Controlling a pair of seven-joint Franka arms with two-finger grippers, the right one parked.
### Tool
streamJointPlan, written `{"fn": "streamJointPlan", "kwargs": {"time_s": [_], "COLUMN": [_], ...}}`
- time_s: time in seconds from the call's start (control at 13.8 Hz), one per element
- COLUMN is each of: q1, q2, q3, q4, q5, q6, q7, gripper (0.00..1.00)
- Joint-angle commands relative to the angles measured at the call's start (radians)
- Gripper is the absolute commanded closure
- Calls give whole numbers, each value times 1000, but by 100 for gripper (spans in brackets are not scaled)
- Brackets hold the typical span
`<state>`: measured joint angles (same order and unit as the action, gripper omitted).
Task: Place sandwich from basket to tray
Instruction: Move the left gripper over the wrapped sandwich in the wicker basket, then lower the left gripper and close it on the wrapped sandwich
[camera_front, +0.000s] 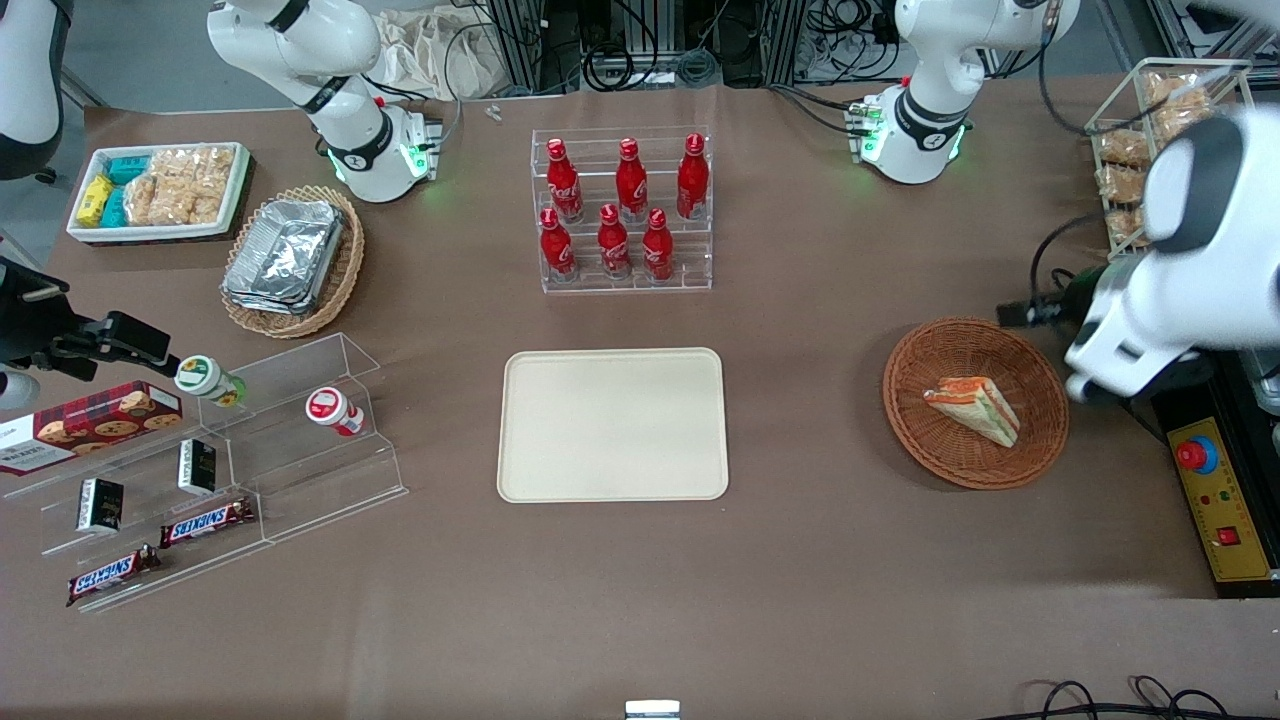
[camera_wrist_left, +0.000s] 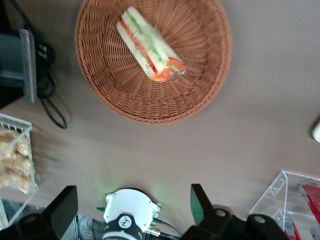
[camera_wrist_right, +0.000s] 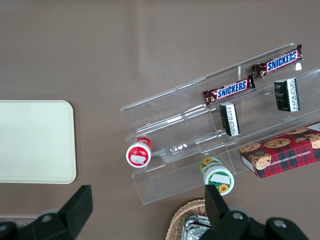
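Left wrist view: end effector (camera_wrist_left: 131, 205) open | sandwich (camera_wrist_left: 149, 44) in basket (camera_wrist_left: 200, 95)

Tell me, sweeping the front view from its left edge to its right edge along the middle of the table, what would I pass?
Cookie box → clear stepped shelf → tray → basket holding the sandwich → the working arm's gripper, open, hovering high by the basket.
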<state>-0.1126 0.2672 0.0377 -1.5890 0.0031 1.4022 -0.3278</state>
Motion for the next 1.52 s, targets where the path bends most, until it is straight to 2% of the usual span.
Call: {"fn": "streamJointPlan", "kwargs": {"time_s": [0.0, 0.36, 0.58, 0.72, 1.01, 1.23, 1.45], "q1": [2, 30, 51, 50, 50, 50, 51], "q2": [137, 245, 251, 254, 274, 224, 205], "q3": [42, 67, 67, 67, 67, 67, 67], "q4": [20, -57, -150, -193, -200, -190, -172], "q5": [-14, -28, -101, -124, -126, -127, -179], "q6": [64, 210, 358, 423, 457, 410, 394], "q7": [-150, -250, -293, -304, -313, -355, -366], "gripper": [0, 0, 0, 0, 0, 0, 0]}}
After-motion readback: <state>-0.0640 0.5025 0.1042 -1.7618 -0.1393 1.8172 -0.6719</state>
